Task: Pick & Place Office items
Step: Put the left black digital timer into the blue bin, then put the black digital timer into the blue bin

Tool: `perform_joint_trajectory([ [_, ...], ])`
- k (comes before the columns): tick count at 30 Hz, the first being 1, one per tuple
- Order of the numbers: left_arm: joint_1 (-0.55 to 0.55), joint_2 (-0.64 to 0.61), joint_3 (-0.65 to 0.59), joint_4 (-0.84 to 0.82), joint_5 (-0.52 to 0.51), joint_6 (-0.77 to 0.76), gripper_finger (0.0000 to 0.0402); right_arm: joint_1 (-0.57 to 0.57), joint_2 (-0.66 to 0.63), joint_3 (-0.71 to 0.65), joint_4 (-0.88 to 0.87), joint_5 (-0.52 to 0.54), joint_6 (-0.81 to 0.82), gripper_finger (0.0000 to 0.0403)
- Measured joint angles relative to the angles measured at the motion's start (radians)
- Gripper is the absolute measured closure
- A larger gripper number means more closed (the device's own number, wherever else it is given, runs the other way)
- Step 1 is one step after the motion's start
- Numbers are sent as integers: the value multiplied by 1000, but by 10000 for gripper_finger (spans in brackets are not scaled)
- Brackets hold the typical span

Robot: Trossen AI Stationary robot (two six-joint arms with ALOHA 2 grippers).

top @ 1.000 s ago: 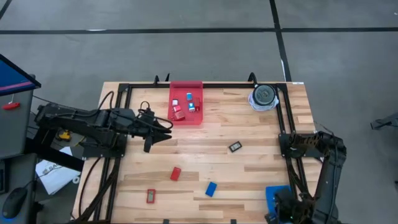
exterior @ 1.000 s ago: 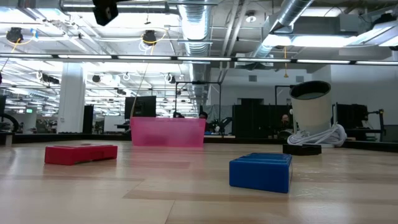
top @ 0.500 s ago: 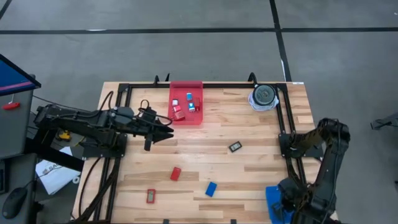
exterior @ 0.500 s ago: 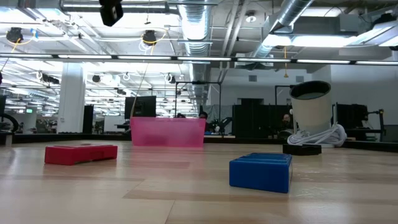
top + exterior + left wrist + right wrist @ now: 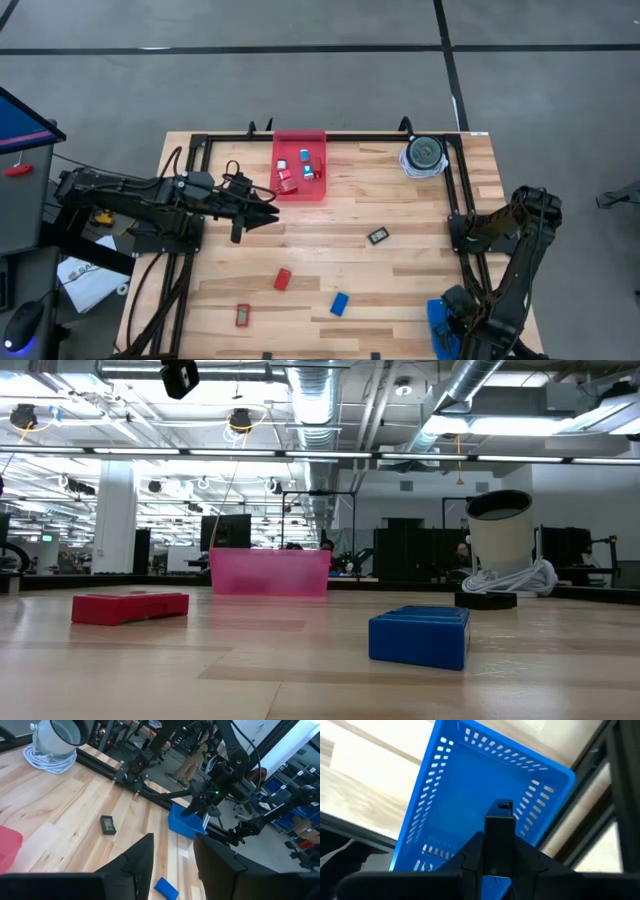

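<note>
Loose office items lie flat on the wood: a black rectangle [image 5: 378, 236], a red block [image 5: 282, 279], a second red piece [image 5: 242, 315] and a blue block [image 5: 339, 303]. Several more sit in the red tray [image 5: 299, 165]. My left gripper [image 5: 262, 208] hovers open and empty beside that tray's near left corner; its wrist view [image 5: 174, 840] looks out over the black rectangle [image 5: 107, 824]. My right gripper [image 5: 499, 840] is shut on a flat black piece, right above the blue tray [image 5: 470, 795] at the table's near right corner [image 5: 440, 322]. My right gripper pinches a flat black piece [image 5: 499, 817] between its two fingers [image 5: 472, 852], coming from above and pointing down. The piece juts out past the fingertips and is lifted clear over the floor of the blue tray.
A round grey-and-white object with a coiled cable [image 5: 424, 155] stands at the far right corner. A black metal frame [image 5: 455, 190] runs along the table's edges. Open wood lies between the red tray and the loose pieces.
The right arm's elbow has swung up and toward the far right while its gripper stays over the blue tray. The left gripper has stayed where it was.
</note>
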Motion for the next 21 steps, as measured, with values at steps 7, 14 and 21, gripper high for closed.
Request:
perform_joint_trajectory([
  [7,0,0,0,0,15,-3,266,-8,0,-50,63,-1,-1,333],
  [14,0,-5,0,1,30,-7,266,-13,-2,-51,26,1,-1,286],
  [21,0,-7,0,-1,33,-20,266,-20,-2,-18,-8,25,-1,245],
])
